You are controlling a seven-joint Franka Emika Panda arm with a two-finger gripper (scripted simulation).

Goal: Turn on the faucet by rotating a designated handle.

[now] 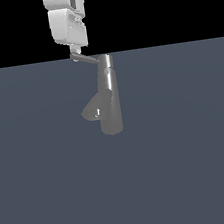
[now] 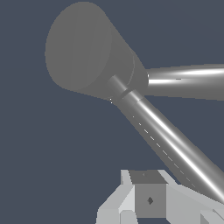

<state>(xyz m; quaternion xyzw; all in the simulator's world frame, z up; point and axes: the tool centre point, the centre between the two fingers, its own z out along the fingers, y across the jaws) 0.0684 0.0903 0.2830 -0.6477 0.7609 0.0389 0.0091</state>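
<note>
Looking at the exterior view first, you have a flat, plain slate-blue floor [image 1: 193,173] filling the lower part of the scene and a pure black backdrop above it, with a straight horizon between them. You can count one faucet [image 1: 109,104], one handle [image 1: 87,58] and one gripper [image 1: 76,54]. The faucet stands upright near the middle of the floor, a shiny grey cylinder with a narrower top cap, and its short angled spout [image 1: 92,110] juts toward the exterior view's left about halfway down the body. The handle is the thin rod sticking out from the cap toward the exterior view's left, and the white gripper body hangs from above with its pale tip right at the rod's outer end, apparently touching it. From here you cannot tell whether the fingers are spread or pressed together. Turning to the wrist view, you see the faucet from close by: the cap's flat round top [image 2: 78,48], the long bright handle running diagonally toward the camera, and another shiny cylinder leaving the frame edge beside it. One pale finger [image 2: 146,199] shows at the frame edge just beside the rod, yet its partner is not clearly visible, so you still cannot judge the claw's state.
</note>
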